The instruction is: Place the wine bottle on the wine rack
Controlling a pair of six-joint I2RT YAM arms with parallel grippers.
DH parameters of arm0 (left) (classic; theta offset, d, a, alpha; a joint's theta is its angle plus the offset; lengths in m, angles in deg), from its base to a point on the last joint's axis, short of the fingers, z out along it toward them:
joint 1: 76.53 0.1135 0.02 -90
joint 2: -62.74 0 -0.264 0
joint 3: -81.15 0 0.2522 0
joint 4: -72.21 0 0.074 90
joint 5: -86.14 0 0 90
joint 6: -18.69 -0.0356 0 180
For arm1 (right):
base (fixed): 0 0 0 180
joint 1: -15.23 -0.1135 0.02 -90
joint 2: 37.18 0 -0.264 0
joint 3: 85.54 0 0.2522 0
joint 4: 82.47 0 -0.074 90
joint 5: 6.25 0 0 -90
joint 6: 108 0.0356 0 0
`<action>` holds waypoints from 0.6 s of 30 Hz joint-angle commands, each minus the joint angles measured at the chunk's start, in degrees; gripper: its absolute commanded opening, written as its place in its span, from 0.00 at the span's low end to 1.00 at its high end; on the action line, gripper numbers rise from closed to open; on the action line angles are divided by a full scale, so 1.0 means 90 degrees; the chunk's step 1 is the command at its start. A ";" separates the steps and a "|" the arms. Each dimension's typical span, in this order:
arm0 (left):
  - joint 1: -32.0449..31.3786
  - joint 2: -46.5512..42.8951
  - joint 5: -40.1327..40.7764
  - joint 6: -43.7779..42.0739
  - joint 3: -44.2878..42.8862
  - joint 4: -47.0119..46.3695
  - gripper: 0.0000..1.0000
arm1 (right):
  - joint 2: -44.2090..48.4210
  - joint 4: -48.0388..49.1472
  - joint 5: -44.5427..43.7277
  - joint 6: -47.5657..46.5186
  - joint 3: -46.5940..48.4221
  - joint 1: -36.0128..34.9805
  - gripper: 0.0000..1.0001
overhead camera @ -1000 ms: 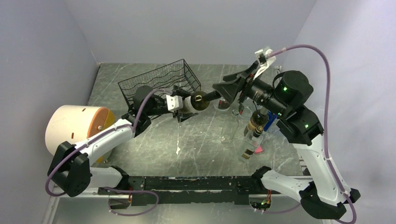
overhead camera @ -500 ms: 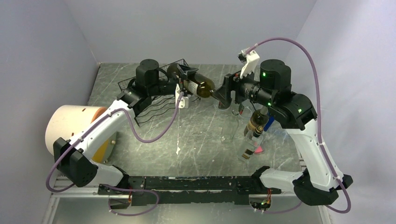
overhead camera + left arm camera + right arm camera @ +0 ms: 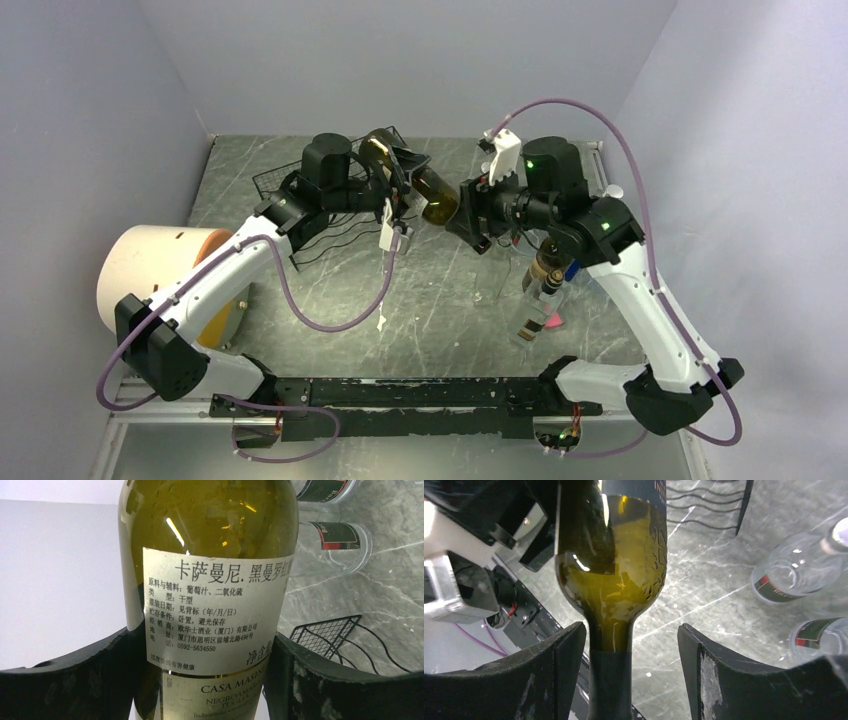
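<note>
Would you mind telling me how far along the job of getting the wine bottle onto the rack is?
Done: the wine bottle is up in the air, clamped at its body by the left gripper. In hand: it is held high above the table, not yet resting on the rack, with the right gripper open around its neck. Left: laying it into a groove of the rack and letting go.

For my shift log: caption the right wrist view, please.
Open right claw straddles the neck of the green wine bottle; two clear bottles beyond.
</note>
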 commanded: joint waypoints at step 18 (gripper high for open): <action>-0.0075 0.0103 -0.0040 -0.0076 -0.0150 -0.0808 0.07 | -0.0455 0.0522 0.0346 0.0513 -0.0745 -0.0017 0.38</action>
